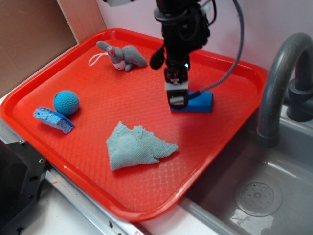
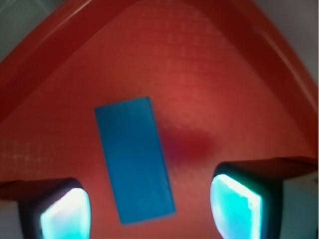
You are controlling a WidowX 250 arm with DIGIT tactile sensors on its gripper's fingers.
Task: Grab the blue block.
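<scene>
Now the approach step is seen in full swing: the black robot gripper (image 1: 177,100) is held low over the right half of the red plastic tray (image 1: 58,83), right at the smooth, solid bright-blue rectangular block (image 1: 200,102), which lies flat on the tray floor near the far right rim. From the wrist view the claw is shown spread apart, nothing held, with one glowing pad (image 2: 66,214) at the lower left and the other at the lower right, and the block (image 2: 134,158) is caught between them, though nearer the left pad and turned at a slant to the line across the fingers. No contact with the block can be made out, and how high the tips sit above the tray cannot be told. The grab itself is judged not yet done. For the next move, a small shift is called for so that the block is centred, perhaps with a slight turn of the wrist so that the narrow sides are squared to the pads; then a descent and a closing on those sides. Well apart on the left, the round teal crocheted ball (image 1: 66,102), the porous light-blue sponge wedge (image 1: 53,119), the crumpled pale-green cloth (image 1: 134,146) and the grey plush mouse (image 1: 122,56) are left out of the way.
</scene>
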